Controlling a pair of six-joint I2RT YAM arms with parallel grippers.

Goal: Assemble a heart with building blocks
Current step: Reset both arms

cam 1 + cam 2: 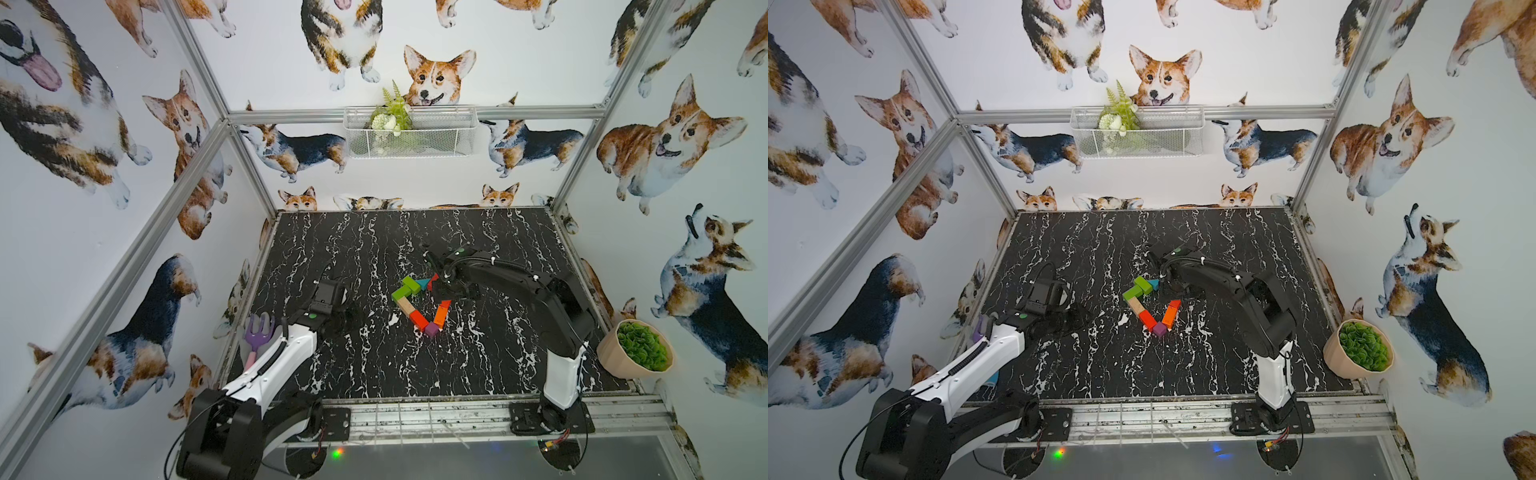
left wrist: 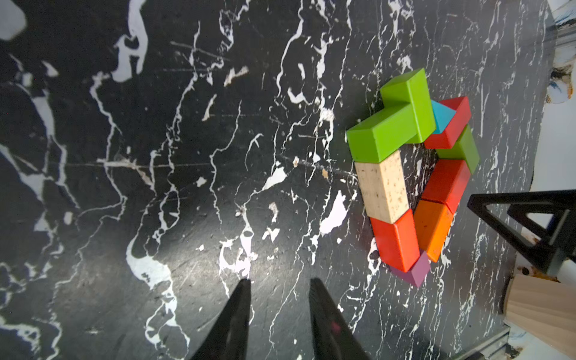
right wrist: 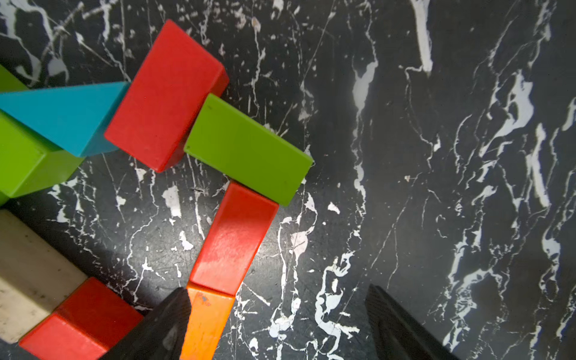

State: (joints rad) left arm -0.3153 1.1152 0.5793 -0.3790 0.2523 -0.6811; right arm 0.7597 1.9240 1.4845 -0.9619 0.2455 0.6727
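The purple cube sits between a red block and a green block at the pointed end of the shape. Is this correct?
Not quite: the second neighbour is orange, not green. The purple cube sits between a red block and an orange block at the pointed end of the shape. The left wrist view shows this plainly.

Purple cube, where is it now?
In both top views the purple cube forms the heart's near tip, between a red block and an orange block.
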